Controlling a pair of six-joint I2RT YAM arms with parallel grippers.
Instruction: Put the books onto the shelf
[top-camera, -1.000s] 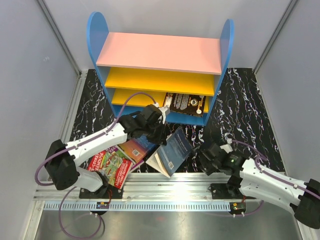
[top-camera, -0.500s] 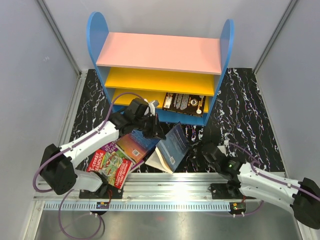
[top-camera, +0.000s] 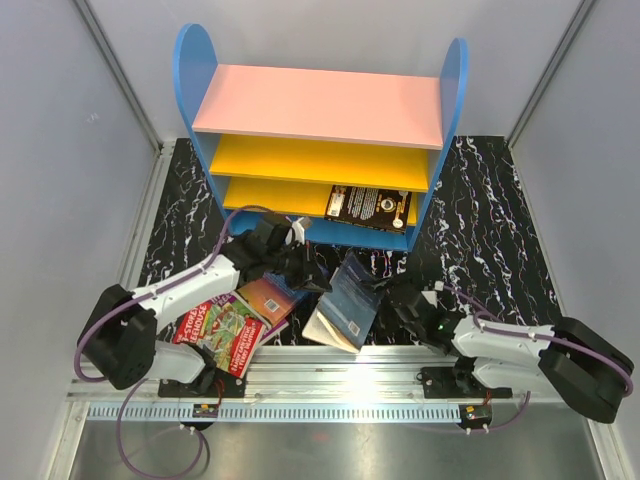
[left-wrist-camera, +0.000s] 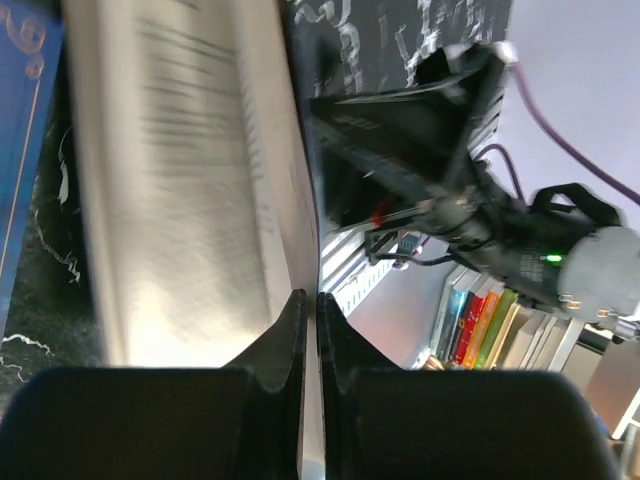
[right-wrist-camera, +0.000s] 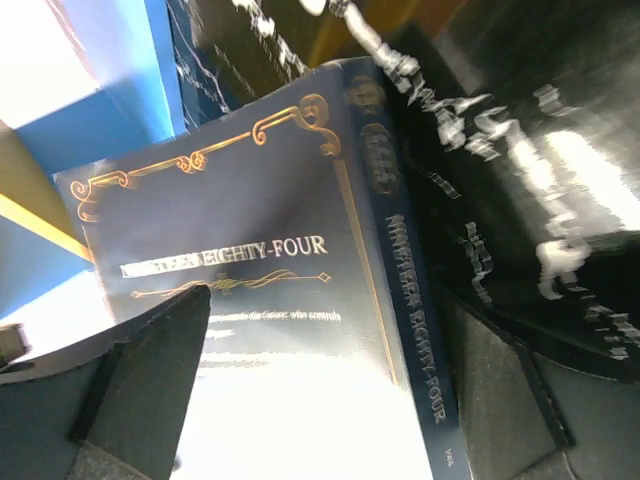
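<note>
Left gripper (top-camera: 310, 272) fingers pressed together, pinching cover of dark blue Nineteen Eighty-Four book (top-camera: 347, 300), propped tilted just before shelf (top-camera: 315, 105). Right gripper (top-camera: 398, 298) fingers spread wide, either side of book's spine end. Black book (top-camera: 368, 207) lies in shelf.

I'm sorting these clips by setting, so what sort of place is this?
Probably a robot test cell, not a home: plain grey walls box in a marbled black mat, and the left arm and right arm are bolted to a metal rail.

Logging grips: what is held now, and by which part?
The left gripper, jaws shut, pinches the blue book by its cover edge; the right gripper is open around it.
</note>
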